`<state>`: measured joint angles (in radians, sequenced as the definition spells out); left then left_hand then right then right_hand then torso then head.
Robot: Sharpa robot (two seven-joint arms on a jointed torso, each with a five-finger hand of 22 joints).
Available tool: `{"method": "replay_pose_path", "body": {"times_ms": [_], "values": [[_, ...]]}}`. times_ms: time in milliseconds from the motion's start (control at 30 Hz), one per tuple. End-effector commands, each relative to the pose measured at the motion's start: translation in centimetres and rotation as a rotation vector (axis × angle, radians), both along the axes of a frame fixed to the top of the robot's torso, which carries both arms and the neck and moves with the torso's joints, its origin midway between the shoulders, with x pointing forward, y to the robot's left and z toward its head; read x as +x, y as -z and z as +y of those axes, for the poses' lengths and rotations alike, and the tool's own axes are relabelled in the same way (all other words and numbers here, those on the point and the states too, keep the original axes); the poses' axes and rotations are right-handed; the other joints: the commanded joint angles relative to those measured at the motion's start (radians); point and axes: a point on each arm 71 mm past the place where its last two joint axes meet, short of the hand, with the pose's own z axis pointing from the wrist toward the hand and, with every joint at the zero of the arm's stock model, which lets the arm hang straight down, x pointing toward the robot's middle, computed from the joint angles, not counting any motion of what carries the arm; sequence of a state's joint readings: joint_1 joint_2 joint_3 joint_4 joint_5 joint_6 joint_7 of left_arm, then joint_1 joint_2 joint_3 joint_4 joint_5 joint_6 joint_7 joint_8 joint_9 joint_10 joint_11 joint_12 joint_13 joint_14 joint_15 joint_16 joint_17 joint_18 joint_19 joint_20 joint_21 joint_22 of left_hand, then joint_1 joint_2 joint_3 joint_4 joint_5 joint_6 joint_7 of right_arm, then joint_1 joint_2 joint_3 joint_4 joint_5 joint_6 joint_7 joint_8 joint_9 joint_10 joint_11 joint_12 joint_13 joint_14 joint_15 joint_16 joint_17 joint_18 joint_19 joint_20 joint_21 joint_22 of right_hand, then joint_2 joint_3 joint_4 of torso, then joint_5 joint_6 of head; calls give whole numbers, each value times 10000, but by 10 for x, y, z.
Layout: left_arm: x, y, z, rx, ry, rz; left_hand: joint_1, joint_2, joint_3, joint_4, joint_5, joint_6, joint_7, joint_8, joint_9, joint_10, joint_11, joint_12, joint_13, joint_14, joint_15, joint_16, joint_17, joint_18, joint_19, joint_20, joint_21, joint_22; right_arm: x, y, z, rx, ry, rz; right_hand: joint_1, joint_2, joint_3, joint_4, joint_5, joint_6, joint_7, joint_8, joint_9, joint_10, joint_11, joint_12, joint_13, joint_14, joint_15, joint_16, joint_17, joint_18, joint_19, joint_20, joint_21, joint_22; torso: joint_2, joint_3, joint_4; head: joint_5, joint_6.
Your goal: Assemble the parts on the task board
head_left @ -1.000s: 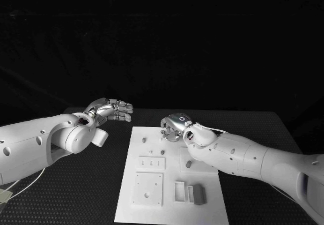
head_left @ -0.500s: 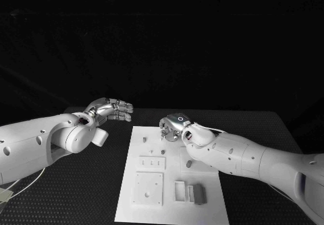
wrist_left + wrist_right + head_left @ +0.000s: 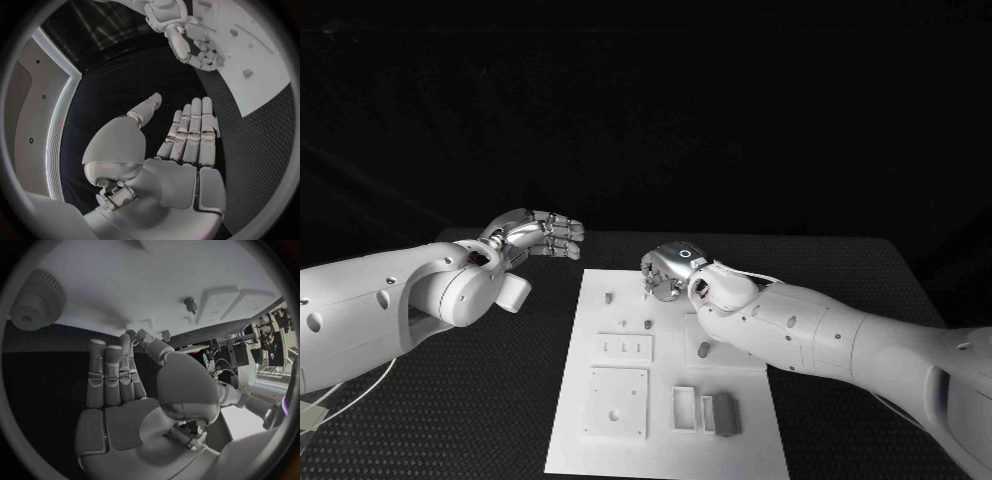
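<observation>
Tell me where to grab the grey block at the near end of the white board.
Pinch the grey block across its long sides, mid-length, coming from straight above. It is long and narrow, and the white holder sits close along one side, so a low sideways approach probably lacks room.

This looks like a robotics lab: a black table [image 3: 473,400] with a textured mat, black backdrop all round, a white task board [image 3: 668,400] of test fixtures laid out, and racks of cabled equipment [image 3: 240,347] off to one side
</observation>
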<state>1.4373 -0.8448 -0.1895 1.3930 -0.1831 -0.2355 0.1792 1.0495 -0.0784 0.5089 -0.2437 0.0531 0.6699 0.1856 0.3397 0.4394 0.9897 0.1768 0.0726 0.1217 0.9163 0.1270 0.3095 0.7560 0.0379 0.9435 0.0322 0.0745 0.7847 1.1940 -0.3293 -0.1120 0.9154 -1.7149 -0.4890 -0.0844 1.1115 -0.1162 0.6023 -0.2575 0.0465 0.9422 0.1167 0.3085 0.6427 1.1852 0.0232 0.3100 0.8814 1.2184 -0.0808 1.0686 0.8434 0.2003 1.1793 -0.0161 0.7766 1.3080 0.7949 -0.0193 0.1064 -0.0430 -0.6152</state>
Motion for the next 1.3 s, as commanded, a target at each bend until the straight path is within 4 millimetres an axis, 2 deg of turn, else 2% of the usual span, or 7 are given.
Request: {"method": "replay_pose_path", "body": {"times_ms": [33, 267, 600, 800, 900, 1067, 1300], "values": [[0, -1, -1, -64, 66, -11, -18, -83, -11, 70, -39, -56, 234, -5, 17, -76, 15, -41, -11, -10, 68, -61, 11, 135, -78, 17, -55, 16, 0, 1, 0, -152, -8, -13, 3, 97, 13, -46, 11, 157, 83, 27, 11, 55, -13, 36, 21, 17, -59, 50, 14, 615, 31, -68, 42, 216, -2, 3, 0, 5, 3], [0, -1, -2, -51, 113, 68, -40, -87, -19, 87, -39, -64, 234, -7, 17, -90, 17, -45, -15, -16, 73, -75, 18, 131, -85, 21, -58, 15, 0, 0, -1, -93, 37, -28, -81, 518, 54, 7, 12, 181, 82, -11, -5, 64, -11, -24, 79, 5, -58, 51, 18, 615, 6, -53, 69, 211, -4, 2, -3, 7, 2], [1, -1, -2, -50, 91, 38, -52, -91, -23, 101, -39, -91, 233, -18, 13, -124, 20, -57, -26, -29, 78, -96, 27, 130, -101, 24, -63, 14, 0, 0, -2, -78, 77, -13, -155, 723, 44, -16, 11, 189, 84, -43, -13, 71, -9, -80, 128, -10, -56, 51, 23, 615, -27, -44, 92, 211, 1, -1, -14, -1, -2], [0, -1, -2, -50, 99, 44, -51, -95, -23, 101, -39, -102, 235, -23, 12, -135, 23, -59, -29, -32, 79, -103, 31, 130, -107, 25, -64, 14, 2, 1, -3, -81, 211, 18, -244, 612, -6, -40, 11, 148, 102, -86, -26, 40, 5, -137, 149, -37, -45, 39, 20, 615, -57, -33, 94, 203, -4, 2, -5, -2, 2], [1, -1, -2, -50, 92, 37, -51, -94, -23, 101, -39, -103, 235, -23, 12, -136, 23, -58, -30, -33, 80, -105, 33, 130, -108, 25, -65, 13, 2, 0, -3, 15, 225, 6, -390, 344, -71, -1, 11, 25, 156, -176, -58, -62, 48, -237, 151, -64, -7, 25, 17, 615, -85, -18, 82, 191, -2, 1, -3, -6, 0], [1, -1, -3, -46, 100, 41, -51, -95, -23, 102, -39, -106, 235, -24, 12, -139, 23, -57, -31, -34, 80, -108, 35, 130, -111, 26, -65, 14, 2, 0, -2, 97, 243, -15, -476, 105, -6, 194, 10, -244, 244, -359, -118, -105, 112, -352, 184, -92, 54, 14, 15, 615, -104, -14, 55, 172, -3, -4, -5, -25, 7], [1, -1, -1, -39, 49, 41, -57, -104, -28, 106, -39, -119, 243, -29, 11, -151, 28, -59, -35, -35, 82, -116, 41, 130, -115, 27, -65, 14, 2, 0, -4, 201, 284, -8, -497, -70, 34, 361, 11, -523, 322, -537, -175, -98, 169, -433, 236, -93, 107, 22, 19, 615, -94, -19, 51, 170, -2, 5, -9, -38, 9]]}}
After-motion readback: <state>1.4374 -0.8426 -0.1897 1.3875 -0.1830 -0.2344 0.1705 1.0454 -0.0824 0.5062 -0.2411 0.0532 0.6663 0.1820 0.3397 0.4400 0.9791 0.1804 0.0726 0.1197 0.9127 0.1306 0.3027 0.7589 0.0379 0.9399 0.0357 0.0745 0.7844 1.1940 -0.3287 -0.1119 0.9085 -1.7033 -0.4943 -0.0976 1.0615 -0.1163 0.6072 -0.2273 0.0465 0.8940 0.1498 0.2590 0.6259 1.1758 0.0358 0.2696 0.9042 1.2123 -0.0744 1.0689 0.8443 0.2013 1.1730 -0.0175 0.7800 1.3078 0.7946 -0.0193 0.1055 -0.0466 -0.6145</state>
